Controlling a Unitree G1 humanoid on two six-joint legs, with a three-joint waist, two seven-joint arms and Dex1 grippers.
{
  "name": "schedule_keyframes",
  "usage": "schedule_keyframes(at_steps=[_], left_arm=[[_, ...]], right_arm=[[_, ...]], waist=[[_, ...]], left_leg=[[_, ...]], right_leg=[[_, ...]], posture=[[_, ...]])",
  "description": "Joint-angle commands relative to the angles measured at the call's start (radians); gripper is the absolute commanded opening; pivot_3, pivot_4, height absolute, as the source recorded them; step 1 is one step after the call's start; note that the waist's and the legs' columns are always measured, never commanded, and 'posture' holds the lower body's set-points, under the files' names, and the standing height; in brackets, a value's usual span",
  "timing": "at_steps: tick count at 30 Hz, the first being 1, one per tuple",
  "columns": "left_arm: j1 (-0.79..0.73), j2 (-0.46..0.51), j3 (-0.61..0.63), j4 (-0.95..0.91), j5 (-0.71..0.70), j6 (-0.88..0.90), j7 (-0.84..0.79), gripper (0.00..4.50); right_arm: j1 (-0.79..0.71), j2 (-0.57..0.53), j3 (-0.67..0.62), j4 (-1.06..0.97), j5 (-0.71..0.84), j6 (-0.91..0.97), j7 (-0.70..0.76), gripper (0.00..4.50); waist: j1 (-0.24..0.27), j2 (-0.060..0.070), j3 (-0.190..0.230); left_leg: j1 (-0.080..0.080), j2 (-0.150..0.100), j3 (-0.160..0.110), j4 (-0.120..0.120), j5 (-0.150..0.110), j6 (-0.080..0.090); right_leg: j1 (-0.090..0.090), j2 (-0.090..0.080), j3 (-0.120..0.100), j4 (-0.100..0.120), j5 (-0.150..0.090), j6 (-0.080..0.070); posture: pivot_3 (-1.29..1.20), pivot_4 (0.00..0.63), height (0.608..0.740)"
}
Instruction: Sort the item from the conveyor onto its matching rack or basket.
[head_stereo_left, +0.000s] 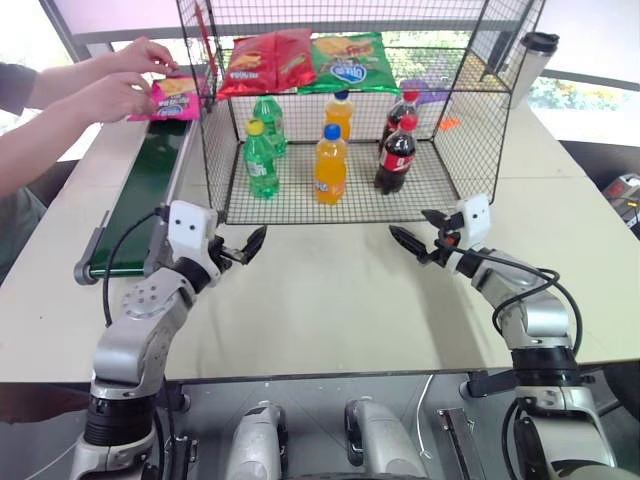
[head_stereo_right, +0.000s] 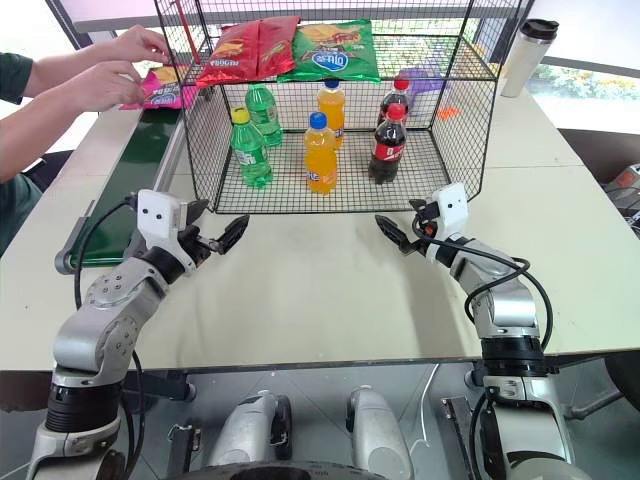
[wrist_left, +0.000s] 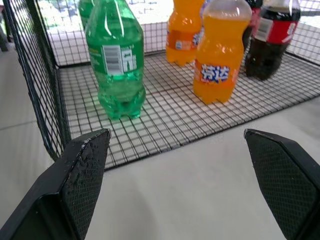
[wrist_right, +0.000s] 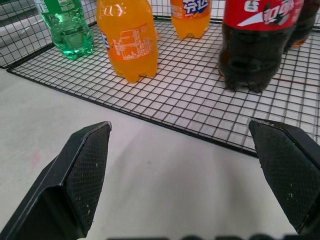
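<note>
Head views. A large black wire-mesh cage (head_stereo_left: 340, 130) is set at the far middle of a pale table (head_stereo_left: 320, 300); it serves as the landmark. On its upper wire shelf a red crinkly chip bag (head_stereo_left: 268, 60) and a green crinkly chip bag (head_stereo_left: 350, 62) are laid side by side. On its lower wire floor six bottles are stood in pairs: two green (head_stereo_left: 260, 160), two orange (head_stereo_left: 330, 165), two dark cola (head_stereo_left: 398, 155). To the left of the cage a long dark-green conveyor belt in a grey frame (head_stereo_left: 140, 195) is run along the table. The magenta-pink chip bag with a yellow chips picture (head_stereo_left: 172, 100) is seen at the belt's far end, just left of the cage's upper shelf, gripped by a person's two hands (head_stereo_left: 125, 80). A grey tumbler with a black lid (head_stereo_left: 528, 65) is stood right of the cage. The left gripper (head_stereo_left: 250, 250) is held before the cage's front left corner, jaws spread and empty. The right gripper (head_stereo_left: 420, 235) is held before the front right corner, likewise spread and empty.

Left wrist view. Both black fingers (wrist_left: 82, 175) are seen wide apart over bare table, just short of the cage's front edge; a green bottle and an orange bottle are nearest.

Right wrist view. Fingers (wrist_right: 85, 175) are parted, nothing between them; the cage floor, an orange bottle and a cola bottle lie ahead.
</note>
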Motion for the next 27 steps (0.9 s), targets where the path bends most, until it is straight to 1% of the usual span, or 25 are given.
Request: schedule_keyframes(at_steps=[1, 7, 8, 10, 11, 13, 16, 18, 21, 25, 26, 27], left_arm=[[-0.001, 0.011, -0.002, -0.012, 0.014, -0.034, -0.017, 4.47], [-0.029, 0.044, 0.030, -0.046, 0.052, -0.058, 0.001, 4.47], [-0.049, 0.077, 0.040, -0.070, 0.081, -0.069, 0.008, 4.47], [-0.080, 0.195, 0.057, -0.136, 0.200, -0.116, 0.015, 4.47], [-0.085, 0.239, 0.061, -0.154, 0.242, -0.135, 0.016, 4.47], [-0.053, 0.373, 0.065, -0.172, 0.389, -0.216, 0.009, 4.47], [0.038, 0.514, 0.106, -0.160, 0.554, -0.325, 0.007, 4.47], [0.128, 0.590, 0.166, -0.119, 0.680, -0.396, 0.032, 4.47], [0.240, 0.622, 0.242, -0.060, 0.756, -0.446, 0.041, 4.47], [0.326, 0.621, 0.280, -0.008, 0.800, -0.485, 0.022, 4.47], [0.331, 0.616, 0.283, -0.003, 0.801, -0.489, 0.018, 4.47], [0.334, 0.610, 0.283, 0.007, 0.801, -0.490, 0.017, 4.47]], right_arm=[[-0.016, 0.000, -0.006, -0.023, -0.006, -0.023, -0.005, 4.50], [-0.021, -0.014, 0.000, -0.036, -0.012, 0.001, 0.006, 4.50], [-0.033, -0.020, -0.004, -0.060, 0.011, 0.035, 0.017, 4.50], [-0.076, -0.032, -0.010, -0.167, 0.101, 0.153, 0.043, 4.50], [-0.092, -0.033, -0.013, -0.207, 0.134, 0.202, 0.047, 4.50], [-0.131, -0.027, 0.002, -0.312, 0.209, 0.306, 0.050, 4.50], [-0.166, -0.023, 0.059, -0.432, 0.271, 0.411, 0.062, 4.50], [-0.175, -0.031, 0.114, -0.503, 0.294, 0.447, 0.090, 4.50], [-0.164, -0.050, 0.165, -0.552, 0.287, 0.453, 0.116, 4.50], [-0.121, -0.073, 0.197, -0.561, 0.266, 0.439, 0.139, 4.50], [-0.110, -0.081, 0.203, -0.561, 0.258, 0.431, 0.147, 4.50], [-0.100, -0.087, 0.204, -0.557, 0.251, 0.424, 0.150, 4.50]], waist=[[-0.001, 0.000, 0.000], [-0.003, 0.000, 0.000], [-0.003, 0.000, 0.000], [-0.007, -0.002, 0.002], [-0.008, -0.002, 0.002], [-0.010, -0.002, 0.002], [-0.008, 0.001, 0.000], [-0.007, 0.001, 0.000], [-0.002, 0.000, 0.000], [0.001, 0.000, 0.000], [0.001, 0.000, 0.000], [0.001, 0.000, 0.000]], left_leg=[[0.000, 0.000, 0.000, 0.000, 0.000, 0.000], [0.001, 0.001, 0.000, 0.000, 0.000, 0.000], [0.001, 0.001, -0.001, 0.000, 0.000, 0.000], [0.000, 0.001, -0.001, -0.001, 0.000, 0.000], [-0.002, 0.002, -0.001, 0.000, 0.000, 0.000], [-0.001, 0.002, -0.001, -0.002, 0.000, 0.000], [0.000, 0.002, 0.001, -0.006, 0.000, 0.000], [0.000, 0.004, 0.001, -0.007, 0.000, -0.001], [-0.002, 0.004, 0.002, -0.008, 0.000, -0.001], [-0.002, 0.005, 0.003, -0.007, -0.002, -0.005], [-0.002, 0.004, 0.004, -0.007, -0.003, -0.005], [-0.003, 0.004, 0.005, -0.008, -0.003, -0.005]], right_leg=[[0.000, 0.000, 0.000, 0.000, 0.000, 0.000], [0.000, 0.001, 0.000, 0.001, 0.000, 0.000], [0.000, 0.001, 0.000, 0.001, 0.000, 0.000], [-0.001, 0.002, 0.000, 0.002, 0.000, 0.000], [-0.005, 0.002, 0.000, 0.003, 0.000, -0.001], [-0.006, 0.002, 0.001, 0.003, 0.001, -0.001], [-0.007, 0.002, 0.001, 0.001, 0.000, -0.001], [-0.008, 0.002, 0.001, 0.001, 0.000, -0.001], [-0.010, 0.000, 0.000, 0.001, 0.000, -0.002], [-0.010, -0.009, -0.001, -0.003, 0.000, -0.003], [-0.010, -0.016, -0.008, -0.005, 0.001, -0.004], [-0.010, -0.020, -0.014, -0.008, 0.003, -0.006]], posture=[[0.00, 0.150, 0.740], [0.00, 0.150, 0.740], [0.00, 0.150, 0.740], [0.00, 0.150, 0.740], [0.00, 0.150, 0.740], [0.00, 0.150, 0.740], [0.00, 0.150, 0.740], [0.00, 0.150, 0.740], [0.00, 0.150, 0.740], [0.00, 0.150, 0.740], [0.00, 0.150, 0.740], [0.00, 0.150, 0.740]])
